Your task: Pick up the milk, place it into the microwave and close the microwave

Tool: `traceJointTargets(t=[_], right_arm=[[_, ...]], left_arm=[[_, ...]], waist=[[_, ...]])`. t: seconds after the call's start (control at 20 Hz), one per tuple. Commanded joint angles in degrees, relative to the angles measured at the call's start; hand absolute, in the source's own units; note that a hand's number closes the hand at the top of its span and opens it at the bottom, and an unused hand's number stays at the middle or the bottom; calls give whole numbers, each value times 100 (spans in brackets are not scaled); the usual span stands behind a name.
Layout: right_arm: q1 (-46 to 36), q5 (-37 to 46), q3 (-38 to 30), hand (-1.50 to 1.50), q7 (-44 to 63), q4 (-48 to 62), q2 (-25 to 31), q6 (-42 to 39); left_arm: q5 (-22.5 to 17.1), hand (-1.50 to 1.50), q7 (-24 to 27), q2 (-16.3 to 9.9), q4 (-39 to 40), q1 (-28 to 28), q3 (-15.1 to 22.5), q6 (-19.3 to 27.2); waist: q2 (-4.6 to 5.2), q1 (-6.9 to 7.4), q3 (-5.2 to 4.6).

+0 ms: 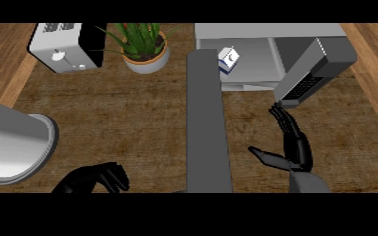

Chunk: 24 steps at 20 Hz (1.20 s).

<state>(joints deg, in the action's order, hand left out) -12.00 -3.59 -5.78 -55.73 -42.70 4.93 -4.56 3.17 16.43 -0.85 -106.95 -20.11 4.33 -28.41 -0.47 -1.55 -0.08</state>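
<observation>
Grey metal is showing at the far left, where a sink (29,145) is curving in from the edge. Behind it a toaster (66,45) is standing, with a plant (144,47) in a pale pot just to its right. Low down, the left hand (92,179) is resting with its fingers curled and holding nothing. Right of centre, the milk (228,61) is sitting upright inside the microwave (255,35). Its door (314,72) is hanging open, and the right hand (289,142) is reaching up with straight fingers pressed together, their tips at the control panel's lower edge, thumb spread aside.
</observation>
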Motion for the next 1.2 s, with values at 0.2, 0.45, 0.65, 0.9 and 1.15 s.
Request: traceJointTargets(t=[0.2,0.45,0.65,0.9,1.15], right_arm=[[1587,-713,-16,-150,785,-2291,326,-703],[1811,-1032,-207,-150,1337,-3053,418,-617],[2130,-1000,-337,-150,1442,-3496,800,-754],[2014,-975,-365,-150,1640,-3786,924,-760],[1992,-1109,-457,-150,1550,-3838,1030,-1011]], left_arm=[[610,150,-365,83,894,1325,593,746],[837,150,-556,84,1758,2392,1375,1744],[896,150,-398,85,2485,2928,1902,2000],[778,150,-49,84,3711,3912,2715,2809],[7,150,-264,83,4928,5020,3592,3758]], waist=[[26,18,0],[45,20,2],[47,48,4],[58,24,3],[93,-92,4]])
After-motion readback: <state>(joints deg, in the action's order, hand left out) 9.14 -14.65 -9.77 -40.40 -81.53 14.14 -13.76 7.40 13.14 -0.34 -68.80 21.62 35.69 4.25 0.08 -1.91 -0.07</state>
